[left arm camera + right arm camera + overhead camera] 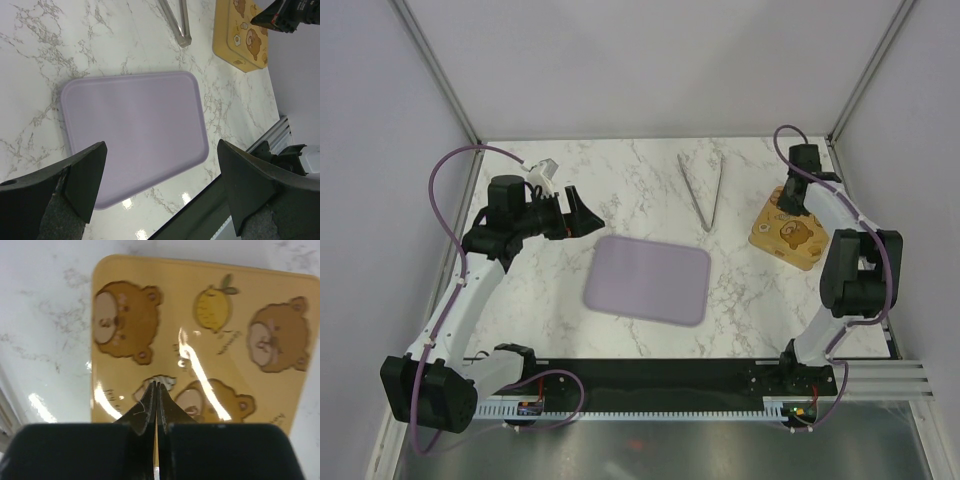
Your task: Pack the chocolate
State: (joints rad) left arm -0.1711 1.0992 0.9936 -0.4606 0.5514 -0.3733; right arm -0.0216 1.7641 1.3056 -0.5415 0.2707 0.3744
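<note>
No chocolate shows in any view. The lilac tray (648, 279) (135, 120) lies bare at the middle of the table. My left gripper (582, 212) (162, 146) hovers left of and above the tray, open wide with nothing between its fingers. A gold box (788, 236) (240, 35) (200, 335) with bear and lemon pictures on its lid sits shut at the right. My right gripper (790, 203) (156, 386) hangs just over that lid, its jaws pressed together and empty.
Metal tongs (705, 190) (182, 25) lie on the marble behind the tray, between it and the back wall. Frame posts and walls close in the left, right and rear. A black rail (650, 375) runs along the near edge.
</note>
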